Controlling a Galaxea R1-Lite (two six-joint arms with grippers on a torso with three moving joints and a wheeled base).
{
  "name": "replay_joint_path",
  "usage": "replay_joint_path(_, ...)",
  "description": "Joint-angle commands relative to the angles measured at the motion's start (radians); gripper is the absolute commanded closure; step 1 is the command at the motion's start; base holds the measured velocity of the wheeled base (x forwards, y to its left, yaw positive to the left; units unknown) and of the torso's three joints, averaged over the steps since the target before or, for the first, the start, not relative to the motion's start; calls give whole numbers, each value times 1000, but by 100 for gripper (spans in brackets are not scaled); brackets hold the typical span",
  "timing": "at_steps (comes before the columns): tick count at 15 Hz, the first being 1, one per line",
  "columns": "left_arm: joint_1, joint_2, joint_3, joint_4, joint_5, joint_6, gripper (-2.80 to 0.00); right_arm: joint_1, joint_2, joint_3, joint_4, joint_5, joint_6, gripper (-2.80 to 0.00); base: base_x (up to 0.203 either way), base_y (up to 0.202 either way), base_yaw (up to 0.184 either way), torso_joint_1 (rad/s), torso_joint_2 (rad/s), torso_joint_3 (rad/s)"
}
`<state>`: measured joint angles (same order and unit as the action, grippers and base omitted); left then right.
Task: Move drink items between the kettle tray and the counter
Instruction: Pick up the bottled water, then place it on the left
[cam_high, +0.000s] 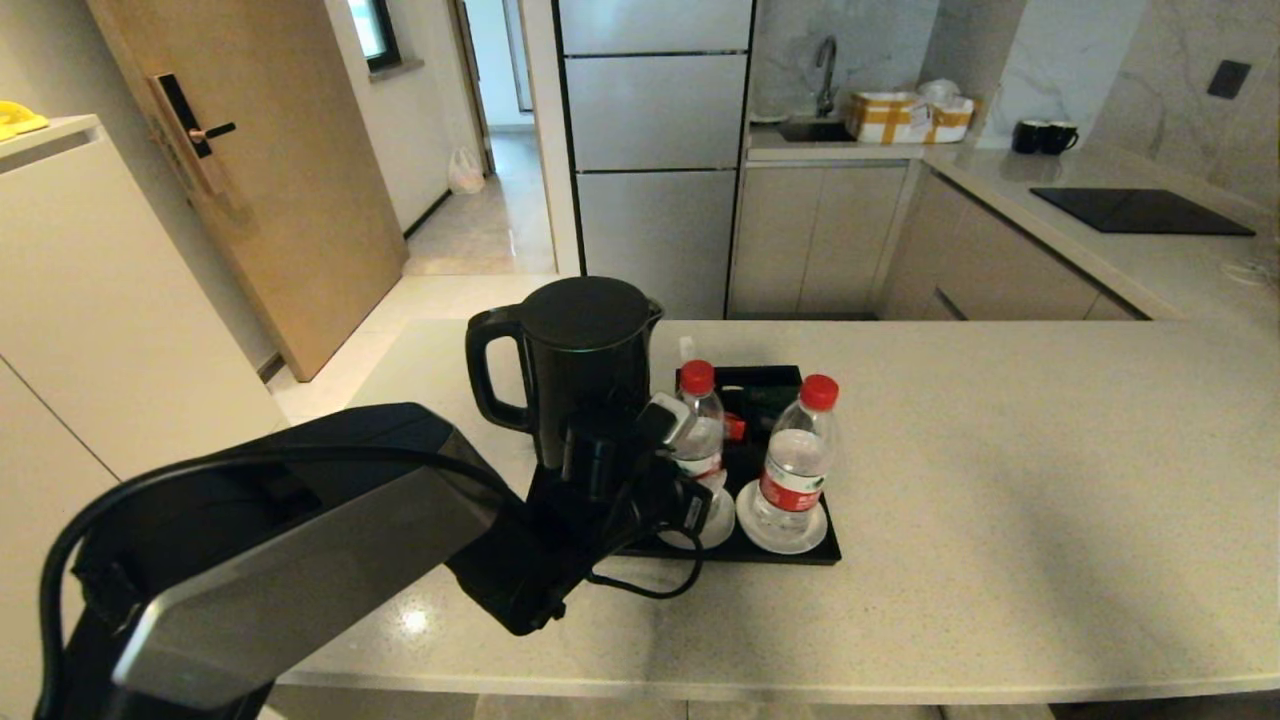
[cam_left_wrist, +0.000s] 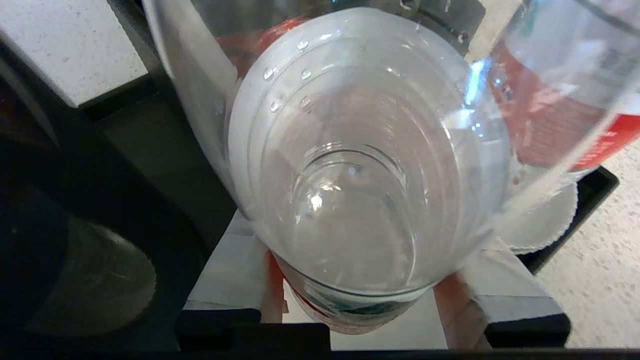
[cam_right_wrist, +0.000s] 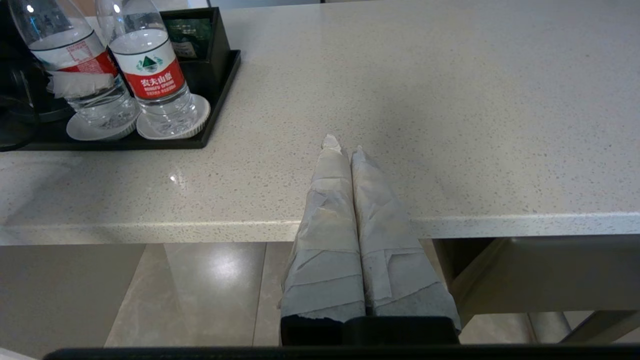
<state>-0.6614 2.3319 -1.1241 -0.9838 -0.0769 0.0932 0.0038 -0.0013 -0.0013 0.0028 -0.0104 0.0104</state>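
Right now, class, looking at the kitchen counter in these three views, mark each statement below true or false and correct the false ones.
1. The left gripper is closed on the left water bottle. True.
2. The right water bottle lies on its side. False: it stands upright on a coaster.
3. The kettle stands beside the bottles. True.
4. The right gripper holds a mug. False: it is shut and empty, at the counter edge.

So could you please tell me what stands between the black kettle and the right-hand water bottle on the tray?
The other red-capped clear plastic water bottle, gripped by the left gripper, as the head view shows.
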Motion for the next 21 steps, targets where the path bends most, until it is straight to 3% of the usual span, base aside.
replay_joint_path(1, -7, -105, 52, -7, 0, -1, 0, 1, 0, 1, 0, 0, 0, 0, 0, 0, 0, 0, 0, 0)
replay_joint_path(9, -52, -289, 199, -6, 19, -1, 0, 1, 0, 0, 0, 0, 0, 0, 0, 0, 0, 0, 0, 0)
replay_joint_path(14, -88, -434, 237, 23, 80, 2, 0, 1, 0, 0, 0, 0, 0, 0, 0, 0, 0, 0, 0, 0)
replay_joint_path(18, -101, -641, 292, 129, 121, 4, 0, 1, 0, 1, 0, 0, 0, 0, 0, 0, 0, 0, 0, 0)
replay_joint_path(21, -129, -822, 326, 288, 188, 4, 0, 1, 0, 1, 0, 0, 0, 0, 0, 0, 0, 0, 0, 0)
